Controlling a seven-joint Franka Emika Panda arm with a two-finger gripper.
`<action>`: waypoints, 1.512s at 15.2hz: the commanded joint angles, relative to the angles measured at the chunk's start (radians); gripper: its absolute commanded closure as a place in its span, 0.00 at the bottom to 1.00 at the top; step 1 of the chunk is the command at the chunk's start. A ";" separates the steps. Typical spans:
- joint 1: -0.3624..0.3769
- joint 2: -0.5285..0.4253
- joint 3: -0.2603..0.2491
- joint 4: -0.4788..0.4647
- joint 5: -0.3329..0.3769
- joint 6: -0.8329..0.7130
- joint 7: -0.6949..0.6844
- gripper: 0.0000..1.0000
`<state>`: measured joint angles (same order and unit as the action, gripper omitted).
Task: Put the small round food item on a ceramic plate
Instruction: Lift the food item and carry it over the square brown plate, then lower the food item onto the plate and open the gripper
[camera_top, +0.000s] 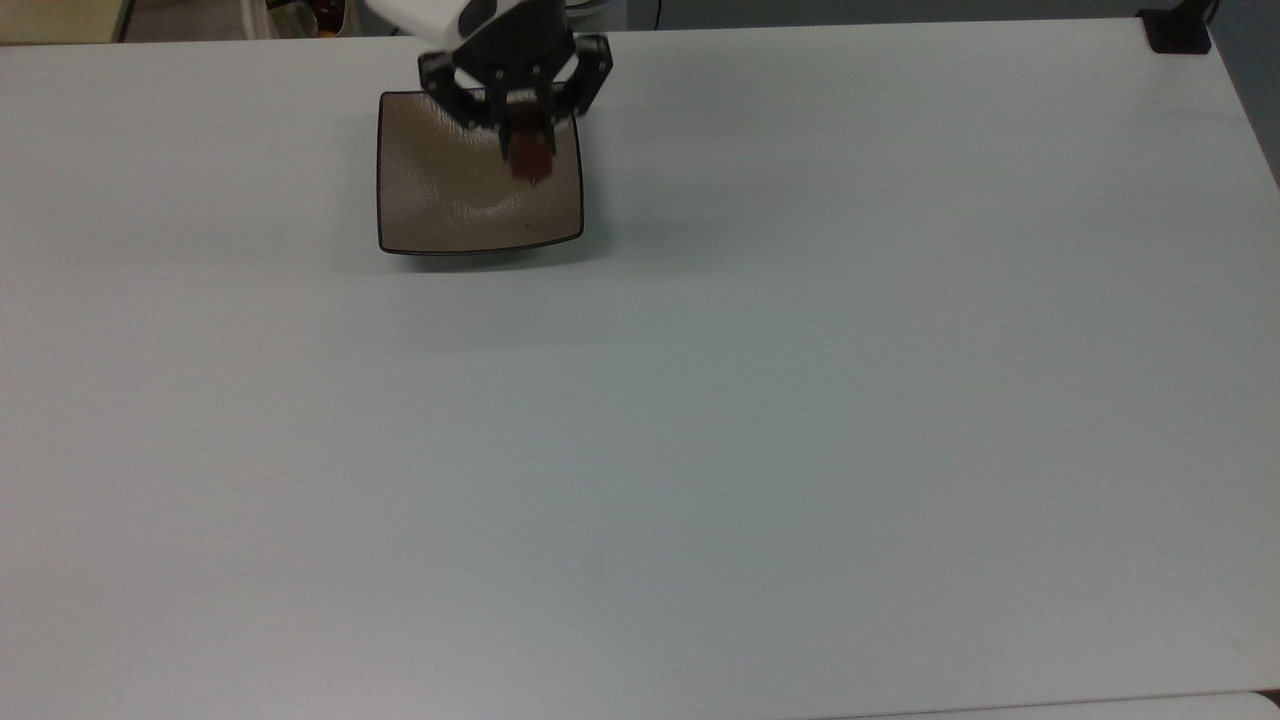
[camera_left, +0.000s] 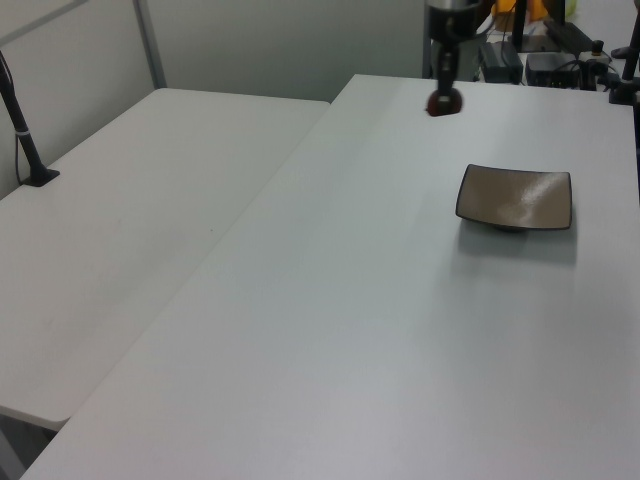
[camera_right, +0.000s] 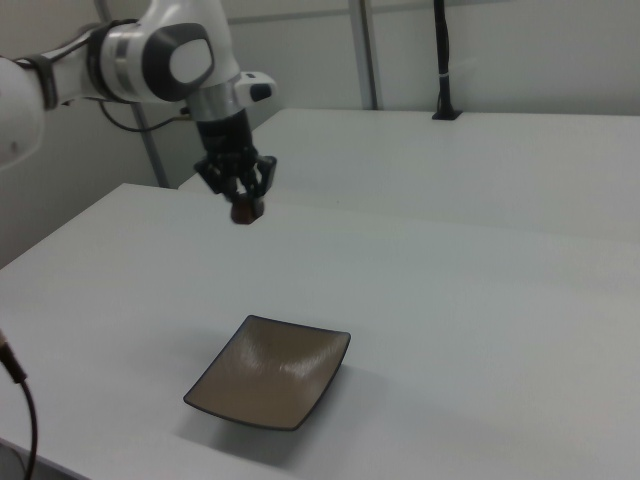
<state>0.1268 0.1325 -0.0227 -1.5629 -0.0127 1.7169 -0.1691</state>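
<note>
My gripper (camera_top: 527, 150) (camera_right: 244, 207) (camera_left: 443, 98) is shut on the small round food item (camera_top: 530, 158) (camera_right: 245, 212) (camera_left: 444, 103), a reddish-brown lump hanging from the fingertips. It is held high above the table. The square tan ceramic plate (camera_top: 450, 190) (camera_right: 272, 372) (camera_left: 516, 196) with a dark rim lies on the white table. In the top view the food item appears over the plate's upper right part. In the right view the item hangs well above and behind the plate.
The white table (camera_top: 700, 400) is wide and bare around the plate. A second white table (camera_left: 120, 240) adjoins it at the left view's left. A black post base (camera_top: 1178, 30) sits at the top view's far right corner.
</note>
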 joint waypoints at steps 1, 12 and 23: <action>0.017 -0.138 -0.002 -0.181 0.013 -0.040 -0.041 0.68; -0.022 -0.157 -0.002 -0.433 0.076 0.030 -0.058 0.68; -0.085 -0.192 -0.013 -0.693 0.068 0.397 -0.093 0.68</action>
<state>0.0571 0.0046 -0.0294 -2.1432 0.0437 2.0092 -0.2284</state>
